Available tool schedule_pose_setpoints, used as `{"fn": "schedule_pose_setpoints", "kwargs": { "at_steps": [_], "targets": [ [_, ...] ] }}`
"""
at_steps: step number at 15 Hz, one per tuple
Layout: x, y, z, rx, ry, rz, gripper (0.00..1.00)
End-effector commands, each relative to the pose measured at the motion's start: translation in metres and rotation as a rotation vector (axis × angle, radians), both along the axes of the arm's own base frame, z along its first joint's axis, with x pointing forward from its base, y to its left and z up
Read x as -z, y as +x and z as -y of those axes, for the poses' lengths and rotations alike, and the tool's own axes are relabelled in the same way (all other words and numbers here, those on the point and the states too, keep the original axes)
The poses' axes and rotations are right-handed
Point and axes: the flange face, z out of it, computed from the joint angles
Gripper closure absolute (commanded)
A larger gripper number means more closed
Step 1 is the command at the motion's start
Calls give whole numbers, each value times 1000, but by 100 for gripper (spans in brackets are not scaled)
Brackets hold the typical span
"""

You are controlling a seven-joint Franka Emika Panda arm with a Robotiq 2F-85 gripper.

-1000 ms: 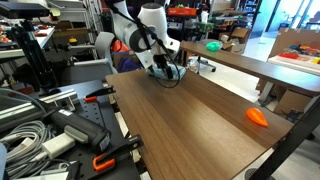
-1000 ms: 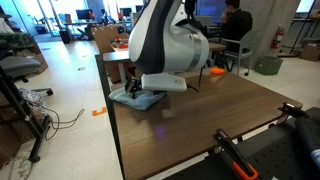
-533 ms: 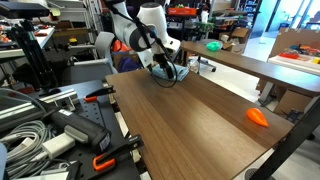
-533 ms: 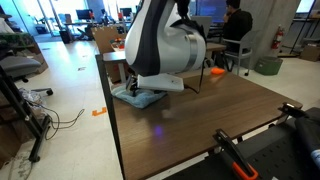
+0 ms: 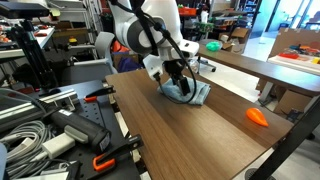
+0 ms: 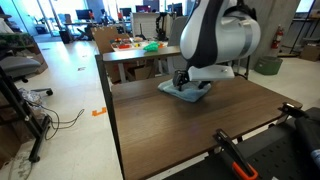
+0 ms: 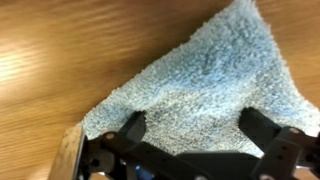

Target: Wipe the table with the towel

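wrist view: the soft light blue-grey terry towel [image 7: 205,85] is seen lying spread on the dark brown wood-grain table [image 7: 60,50], with the black two-fingered gripper [image 7: 195,128] set down upon it. the jaws are spread wide and nothing is pinched between them. the cloth is judged to be pressed flat rather than grasped, so that it can be dragged over the surface. in an exterior view the towel [image 5: 195,95] is found toward the table's far end, well apart from the small orange object [image 5: 257,116].

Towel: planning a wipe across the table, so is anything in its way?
One thing: a small orange object lies on the table near its edge, apart from the towel under the gripper. The wood between them looks bare.
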Motion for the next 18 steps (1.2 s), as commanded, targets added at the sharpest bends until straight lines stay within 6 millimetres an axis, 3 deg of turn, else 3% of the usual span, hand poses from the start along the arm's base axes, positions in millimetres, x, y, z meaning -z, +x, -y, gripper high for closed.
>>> {"fn": "schedule_pose_setpoints", "kwargs": {
  "at_steps": [1, 4, 7, 9, 16, 18],
  "targets": [
    [-12, -56, 29, -118, -61, -100, 0],
    [-19, -101, 38, -279, -90, -136, 0],
    [-17, -129, 43, -425, -141, -198, 0],
    [-20, -127, 55, -395, -179, -189, 0],
    [-34, -82, 130, -130, -330, -174, 0],
    [-43, -80, 137, -83, -301, -152, 0]
  ]
}}
